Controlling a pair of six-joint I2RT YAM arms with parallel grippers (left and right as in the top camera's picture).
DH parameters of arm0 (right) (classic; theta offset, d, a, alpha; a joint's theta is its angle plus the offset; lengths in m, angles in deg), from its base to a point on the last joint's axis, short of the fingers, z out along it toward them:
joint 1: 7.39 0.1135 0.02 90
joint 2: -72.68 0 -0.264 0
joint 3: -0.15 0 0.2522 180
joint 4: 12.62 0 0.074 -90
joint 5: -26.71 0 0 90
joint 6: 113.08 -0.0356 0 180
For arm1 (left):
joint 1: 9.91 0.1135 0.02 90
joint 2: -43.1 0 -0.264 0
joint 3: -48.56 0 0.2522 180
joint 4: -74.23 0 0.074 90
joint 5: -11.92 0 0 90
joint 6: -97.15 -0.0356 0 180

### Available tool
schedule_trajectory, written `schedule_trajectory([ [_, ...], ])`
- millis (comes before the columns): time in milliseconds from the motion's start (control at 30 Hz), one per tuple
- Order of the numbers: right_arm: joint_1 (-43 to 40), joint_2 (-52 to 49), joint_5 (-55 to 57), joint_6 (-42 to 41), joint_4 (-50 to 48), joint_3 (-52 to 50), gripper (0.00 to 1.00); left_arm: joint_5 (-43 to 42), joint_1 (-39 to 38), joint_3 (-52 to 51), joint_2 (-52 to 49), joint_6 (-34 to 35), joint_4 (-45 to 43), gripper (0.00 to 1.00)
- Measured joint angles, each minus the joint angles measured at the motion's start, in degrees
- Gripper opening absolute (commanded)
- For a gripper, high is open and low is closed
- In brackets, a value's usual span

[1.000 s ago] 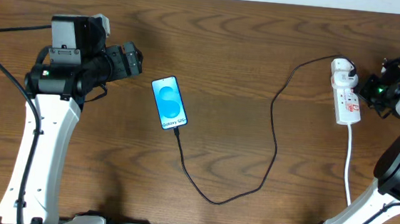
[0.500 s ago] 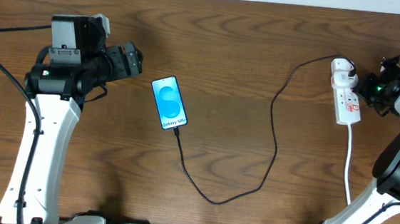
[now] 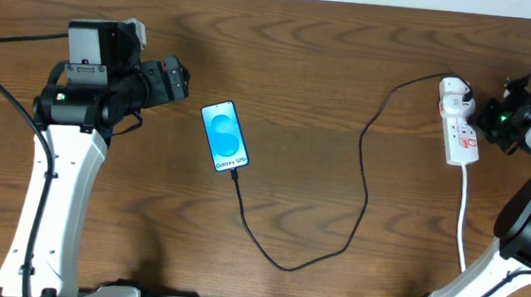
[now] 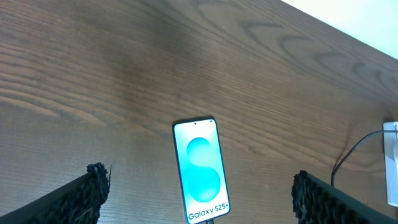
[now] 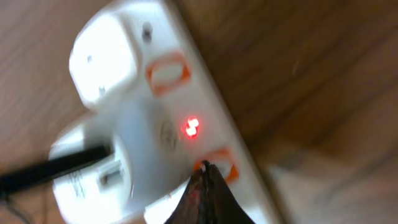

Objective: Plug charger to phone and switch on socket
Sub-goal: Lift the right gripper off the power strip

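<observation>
1. Power strip (image 3: pixel 458 133): lies just ahead of the right claw (image 5: pixel 207 186), its long axis crosswise to the claw's reach. The right arm is far nearer.
2. Right claw: pinched shut, empty, tip at an orange-rimmed switch (image 5: pixel 217 163). Red lamp (image 5: pixel 191 127) lit.
3. Left claw (image 3: pixel 176 78): spread wide, with the phone (image 3: pixel 224 136) ahead of it and the charger (image 3: pixel 366 190) meeting the phone's edge.

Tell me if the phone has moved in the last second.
No. The phone lies at the same spot and tilt, equally far from the power strip, with the cable still plugged in.
</observation>
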Motion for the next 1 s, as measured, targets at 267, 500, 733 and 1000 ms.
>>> schedule_trajectory([
  [267, 0.1, 0.2, 0.3, 0.0, -0.1, -0.2, 0.06, 0.0, 0.0, 0.0, 0.0, 0.0, 0.0, 0.96],
  [500, -0.4, 0.4, 2.4, -0.7, -0.3, -0.2, 0.30, 0.0, 0.0, 0.0, 0.0, 0.0, 0.0, 0.96],
  [733, -2.1, 1.0, -3.4, -0.6, 4.2, 1.0, 0.41, 0.0, 0.0, 0.0, 0.0, 0.0, 0.0, 0.96],
  [1000, -2.9, 8.5, -8.3, -0.6, 8.2, 1.6, 0.41, 0.0, 0.0, 0.0, 0.0, 0.0, 0.0, 0.95],
])
